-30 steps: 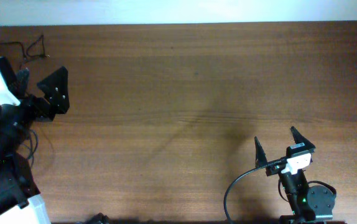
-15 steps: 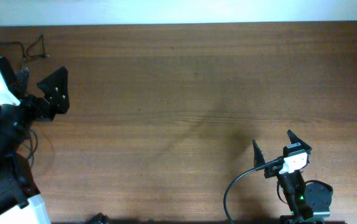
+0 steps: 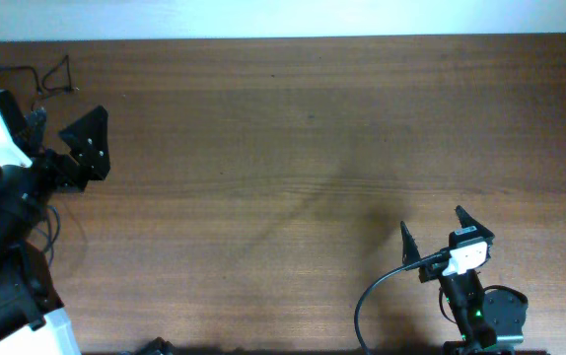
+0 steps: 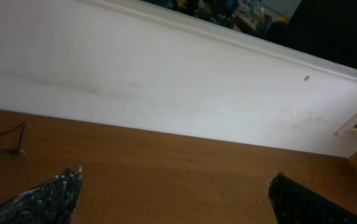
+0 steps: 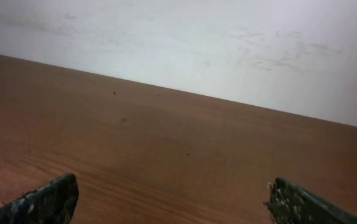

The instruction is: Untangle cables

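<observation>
Cables (image 3: 38,79): one tangle, far-left | left tool (image 4: 175,185), right tool (image 3: 433,222): both spread, empty

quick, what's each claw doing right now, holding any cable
left claw: open, holding nothing
right claw: open, holding nothing

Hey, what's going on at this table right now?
Two robot arms are set to untangle cables, but neither is touching them. The thin black cables lie in the far left corner of the table. The left gripper hovers open near them, holding nothing. The right gripper is open and empty too, far off at the near right.
</observation>
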Robot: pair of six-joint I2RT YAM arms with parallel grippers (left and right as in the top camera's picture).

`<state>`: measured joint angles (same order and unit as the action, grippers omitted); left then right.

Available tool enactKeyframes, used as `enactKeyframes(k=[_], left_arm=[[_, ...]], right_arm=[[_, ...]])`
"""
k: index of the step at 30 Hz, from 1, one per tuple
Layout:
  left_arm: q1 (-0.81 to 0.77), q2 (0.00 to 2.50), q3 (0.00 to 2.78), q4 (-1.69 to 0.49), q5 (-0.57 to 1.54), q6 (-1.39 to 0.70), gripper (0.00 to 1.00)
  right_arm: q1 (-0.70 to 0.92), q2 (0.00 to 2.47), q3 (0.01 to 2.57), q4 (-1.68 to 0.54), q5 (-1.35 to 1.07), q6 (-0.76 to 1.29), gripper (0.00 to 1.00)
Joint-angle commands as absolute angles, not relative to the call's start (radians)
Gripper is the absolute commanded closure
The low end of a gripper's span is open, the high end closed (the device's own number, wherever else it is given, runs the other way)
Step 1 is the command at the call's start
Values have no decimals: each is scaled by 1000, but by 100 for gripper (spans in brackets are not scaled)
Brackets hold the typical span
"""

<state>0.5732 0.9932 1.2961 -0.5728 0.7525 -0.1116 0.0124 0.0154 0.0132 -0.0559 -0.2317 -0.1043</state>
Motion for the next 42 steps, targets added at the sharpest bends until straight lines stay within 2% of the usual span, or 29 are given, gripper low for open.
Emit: enactKeyframes(k=[1,11,14,17,21,26,36,42], left_arm=[[570,995,1306,-570,763,-96,1],[570,973,1193,-559,762,-96,1],[569,931,1058,-456,767,-96,1],[557,870,902,-271,793,-96,1],[514,750,605,127,780,-95,1],[464,609,313,418,684,-95,0],[456,468,128,452,602,-27,1],[369,390,65,448,478,40,1]], right_arm=[[4,3,6,-59,-224,-97,1],[4,3,6,-60,-223,-97,1],[4,4,6,-59,-223,-97,1],[4,3,6,-59,-224,-97,1],[4,4,6,-59,-224,-97,1],[4,3,6,-59,-224,-97,1],[4,3,6,-59,-223,-97,1],[4,3,6,-59,-224,-97,1]])
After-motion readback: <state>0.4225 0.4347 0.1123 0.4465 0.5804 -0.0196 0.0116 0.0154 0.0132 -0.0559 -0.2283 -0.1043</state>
